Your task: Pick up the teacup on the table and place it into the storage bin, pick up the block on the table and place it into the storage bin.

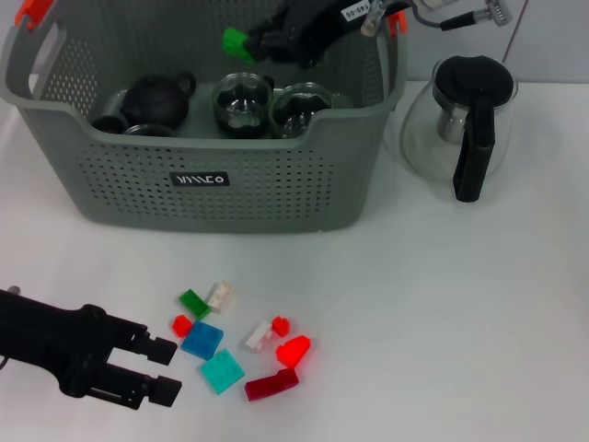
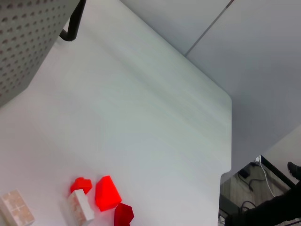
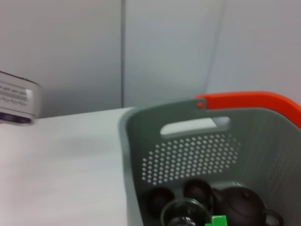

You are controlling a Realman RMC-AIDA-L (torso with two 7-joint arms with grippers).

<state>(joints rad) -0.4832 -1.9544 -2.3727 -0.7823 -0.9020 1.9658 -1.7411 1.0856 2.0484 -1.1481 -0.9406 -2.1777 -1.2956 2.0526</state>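
The grey-green storage bin (image 1: 212, 184) stands at the back left of the white table. Inside it are a dark teapot (image 1: 156, 99), small dark cups (image 1: 110, 122) and two glass teacups (image 1: 244, 104). My right gripper (image 1: 248, 42) hangs over the bin's back right part, shut on a green block (image 1: 236, 43); that block (image 3: 217, 220) also shows in the right wrist view above the bin's inside (image 3: 188, 160). My left gripper (image 1: 164, 370) rests low at the front left, open, just left of several loose blocks, among them a blue one (image 1: 202, 340) and a bright red one (image 1: 294, 350).
A glass teapot with a black handle (image 1: 460, 124) stands right of the bin. The left wrist view shows red (image 2: 107, 193) and white (image 2: 79, 207) blocks, the bin wall (image 2: 23, 42) and the table's far corner (image 2: 225, 101).
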